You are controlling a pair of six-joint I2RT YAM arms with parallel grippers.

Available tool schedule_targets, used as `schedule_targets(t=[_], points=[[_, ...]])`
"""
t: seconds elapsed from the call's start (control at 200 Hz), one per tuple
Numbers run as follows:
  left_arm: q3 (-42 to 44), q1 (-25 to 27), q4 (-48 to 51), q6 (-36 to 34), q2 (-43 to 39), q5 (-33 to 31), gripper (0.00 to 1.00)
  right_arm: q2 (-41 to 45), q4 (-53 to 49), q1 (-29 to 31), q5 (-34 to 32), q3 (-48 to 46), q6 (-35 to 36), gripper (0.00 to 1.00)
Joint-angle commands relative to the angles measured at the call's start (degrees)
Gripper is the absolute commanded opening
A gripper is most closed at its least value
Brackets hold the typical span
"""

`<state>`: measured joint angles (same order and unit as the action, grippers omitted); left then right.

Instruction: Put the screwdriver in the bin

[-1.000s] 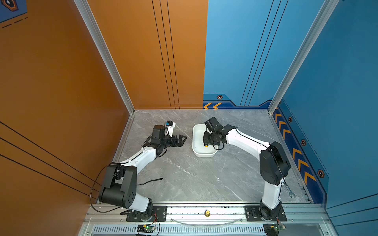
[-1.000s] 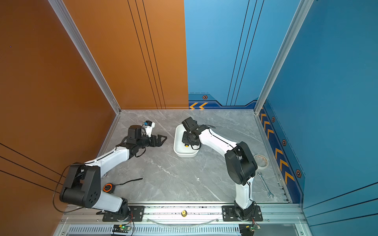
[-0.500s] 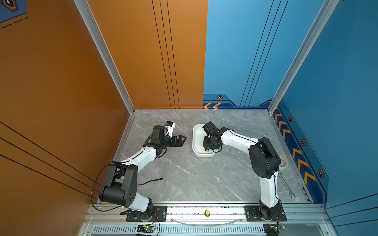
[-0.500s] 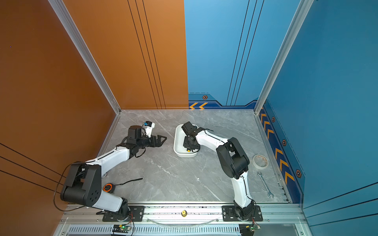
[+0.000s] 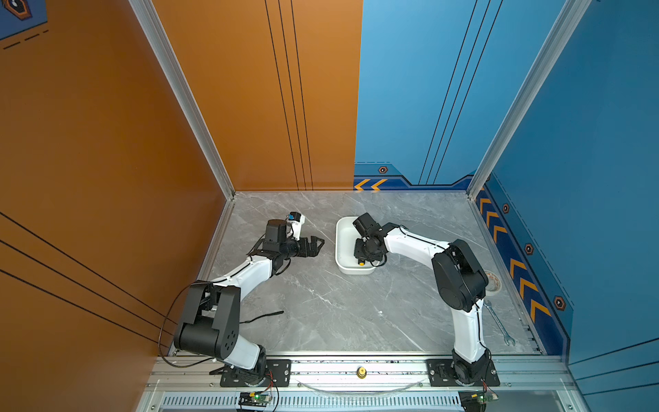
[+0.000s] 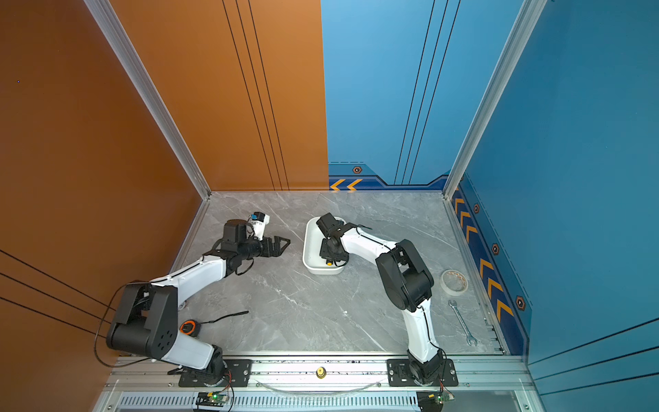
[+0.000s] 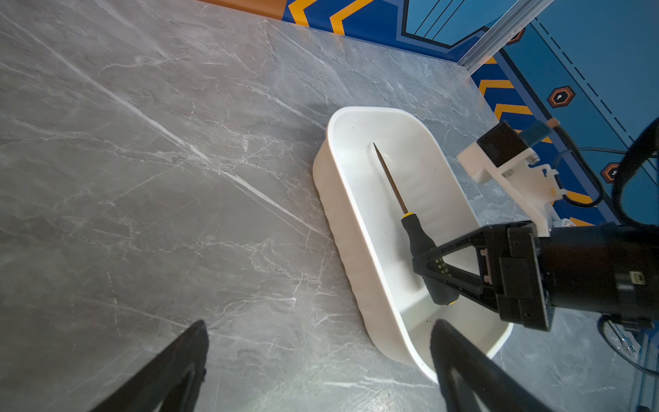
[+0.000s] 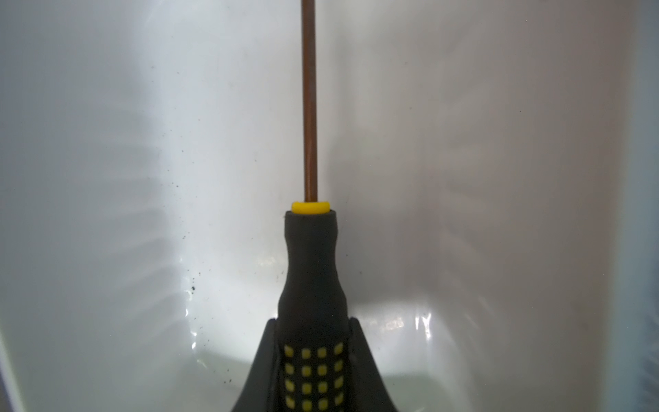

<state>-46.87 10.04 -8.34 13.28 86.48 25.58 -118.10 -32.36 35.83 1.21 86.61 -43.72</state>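
The white bin (image 5: 344, 242) (image 6: 312, 246) (image 7: 356, 228) stands mid-table. Inside it, along its length, is the screwdriver (image 7: 417, 239) (image 8: 310, 264), a thin shaft on a black handle with yellow dots. Its yellow end cap (image 5: 361, 263) (image 6: 328, 264) points toward the near end of the bin. My right gripper (image 5: 362, 249) (image 6: 330, 251) (image 7: 428, 265) (image 8: 312, 321) reaches down into the bin and is shut on the handle. My left gripper (image 5: 317, 247) (image 6: 283, 246) (image 7: 319, 323) stays open and empty just left of the bin, above the table.
A silver wrench (image 5: 499, 323) (image 6: 462, 323) and a tape roll (image 6: 453, 281) lie near the right wall. A thin black strip (image 5: 264, 315) (image 6: 228, 315) and an orange-black tape measure (image 6: 188, 327) lie by the left arm's base. Walls close three sides.
My right arm has folded its elbow inward and brought the screwdriver lower into the bin. The left arm has not moved.
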Motion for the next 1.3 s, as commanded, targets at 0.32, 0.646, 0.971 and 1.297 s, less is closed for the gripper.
schedule_targets(t=[0.32,0.646,0.971,1.297], points=[[1.3,-0.7,-0.5,-0.8,0.3,1.3,0.98,-2.1,-0.9,0.1,-2.2,0.7,1.4,0.24],[1.4,-0.9,-0.5,-0.9,0.0,1.4,0.98,0.9,-2.7,0.8,-4.7,1.8,3.6,0.43],[1.5,-1.0,-0.5,-0.5,-1.8,0.5,0.98,9.6,-6.2,1.2,-4.7,6.4,9.1,0.52],[7.5,-1.0,1.7,-2.1,-12.1,-8.5,0.98,29.0,1.8,0.3,-22.6,-6.6,29.9,0.55]])
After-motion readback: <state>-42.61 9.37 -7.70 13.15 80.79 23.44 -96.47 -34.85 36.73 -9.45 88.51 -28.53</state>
